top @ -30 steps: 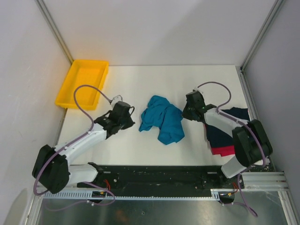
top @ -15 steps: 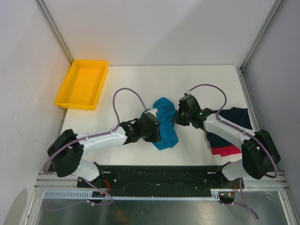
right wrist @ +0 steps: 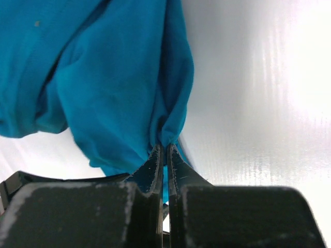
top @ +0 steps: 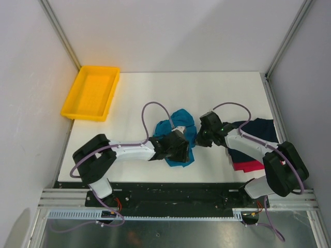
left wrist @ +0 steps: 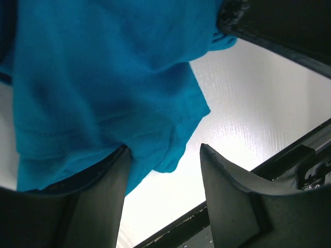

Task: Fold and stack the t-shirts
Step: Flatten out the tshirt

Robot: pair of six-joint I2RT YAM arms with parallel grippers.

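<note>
Teal t-shirt point(top: 182, 118): right tool point(right wrist: 164, 147) pinches 1 thin fold; left tool point(left wrist: 164, 151) spread at its hem. Likely fault: the shallow pinch slips under tension.

Edge of teal-blue t-shirt point(right wrist: 103, 77), seemingly between the closed jaws.

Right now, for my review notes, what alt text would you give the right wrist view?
The right end effector, its tips closed together, pinches a fold at the edge of the crumpled teal-blue t-shirt. The shirt fills the upper left of the view, and the glossy white table lies to the right.
</note>
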